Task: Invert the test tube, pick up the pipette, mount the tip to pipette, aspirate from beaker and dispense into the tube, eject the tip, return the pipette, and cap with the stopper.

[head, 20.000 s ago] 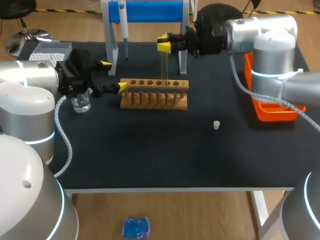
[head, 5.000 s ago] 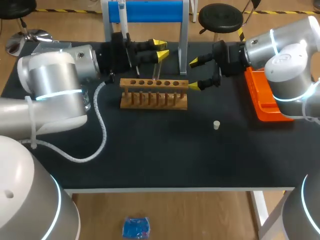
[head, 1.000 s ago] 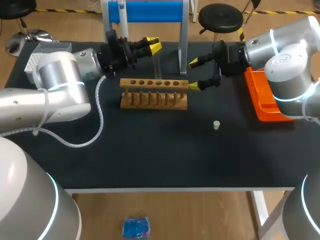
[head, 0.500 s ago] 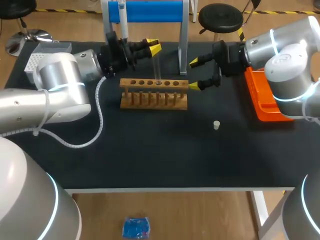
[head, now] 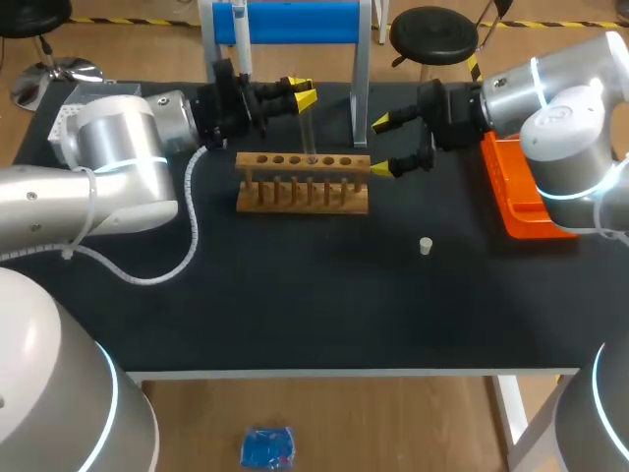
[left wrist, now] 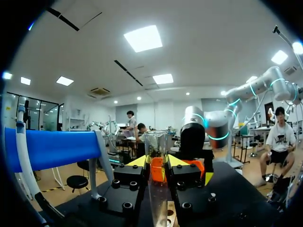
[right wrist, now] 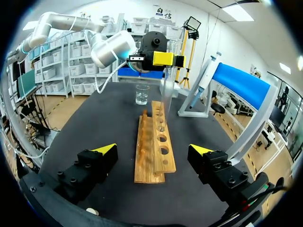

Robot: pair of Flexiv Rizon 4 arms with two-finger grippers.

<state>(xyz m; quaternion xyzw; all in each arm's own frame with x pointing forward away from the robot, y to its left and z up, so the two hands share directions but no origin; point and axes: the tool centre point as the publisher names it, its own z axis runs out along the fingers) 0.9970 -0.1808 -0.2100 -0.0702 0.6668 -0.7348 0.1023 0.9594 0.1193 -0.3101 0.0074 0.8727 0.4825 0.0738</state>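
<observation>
Test tube (head: 310, 133) stands upright over the wooden rack (head: 303, 187), its top clamped in the left gripper (head: 303, 94); the right gripper (head: 381, 145), spread wide, hangs just right of the rack.

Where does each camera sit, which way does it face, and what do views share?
Head view: above and behind, looking down on the table; both arms show.
Left wrist view: along the left gripper, shut on the test tube, toward the right arm.
Right wrist view: along the open right gripper, over the rack, toward the left arm.
Shared: all show the test tube.
</observation>
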